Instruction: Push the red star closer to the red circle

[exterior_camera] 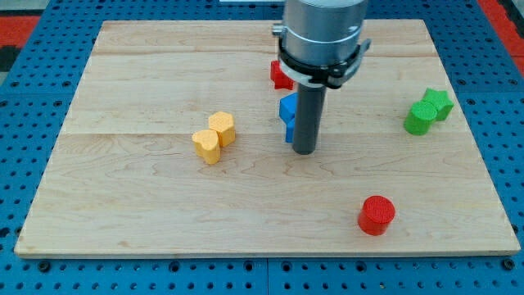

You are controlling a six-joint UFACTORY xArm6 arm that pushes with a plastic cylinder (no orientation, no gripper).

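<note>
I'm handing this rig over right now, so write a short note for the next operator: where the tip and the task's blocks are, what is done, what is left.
My tip is on the board near the middle, just right of the blue block and apparently touching it.
The red star lies above the tip, toward the view's top, partly hidden by the arm.
The red circle sits far off at the lower right.
Done: nothing visible; star and circle are still far apart.
Left: get behind the star on its upper-left side and push it down-right toward the circle.
</note>
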